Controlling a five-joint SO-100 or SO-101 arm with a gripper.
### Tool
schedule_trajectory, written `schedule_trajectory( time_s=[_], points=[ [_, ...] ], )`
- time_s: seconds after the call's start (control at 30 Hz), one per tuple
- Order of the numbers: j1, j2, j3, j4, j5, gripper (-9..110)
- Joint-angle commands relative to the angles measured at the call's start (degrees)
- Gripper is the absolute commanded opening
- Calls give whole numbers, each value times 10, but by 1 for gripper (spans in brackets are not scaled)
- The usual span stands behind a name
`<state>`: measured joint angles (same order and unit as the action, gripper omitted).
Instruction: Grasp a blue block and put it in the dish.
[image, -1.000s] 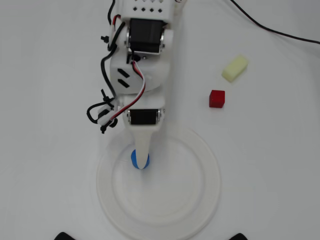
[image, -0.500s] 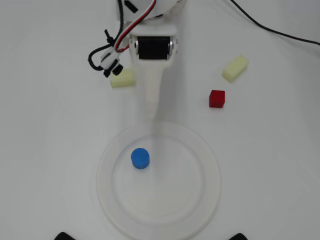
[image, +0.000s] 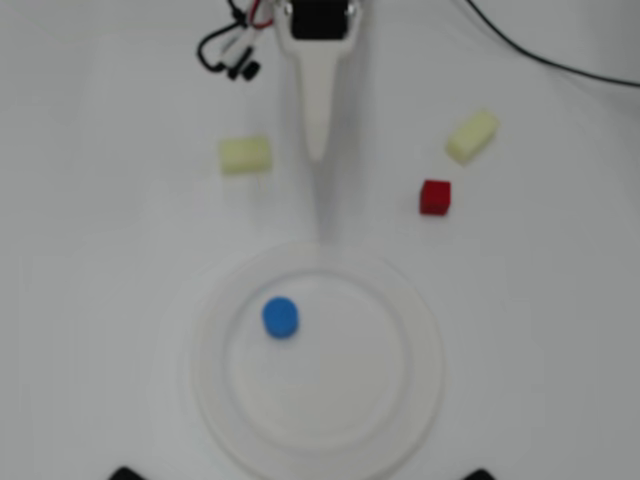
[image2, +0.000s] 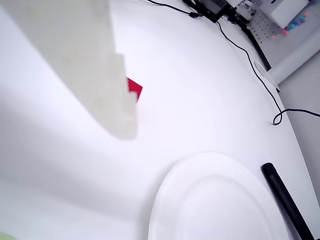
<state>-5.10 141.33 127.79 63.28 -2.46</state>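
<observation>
Resting left of centre inside dish (image: 420, 400), blue block (image: 280, 317); end effector (image: 317, 150) well apart at far side, jaw state unclear

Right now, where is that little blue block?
In the overhead view, the blue block lies inside the dish, left of its centre, well below the gripper and apart from it.

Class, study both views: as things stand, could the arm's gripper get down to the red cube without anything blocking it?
Probably yes. The red cube stands alone on bare table, apart from the pale yellow block and the dish. The gripper hovers nearby, holding nothing.
</observation>
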Motion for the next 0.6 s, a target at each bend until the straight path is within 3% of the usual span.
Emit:
schedule_trajectory(
  time_s=[0.0,0.57],
  points=[
    [15,66,44,-1,-8,32],
    [5,444,349,75,-31,29]
  ],
)
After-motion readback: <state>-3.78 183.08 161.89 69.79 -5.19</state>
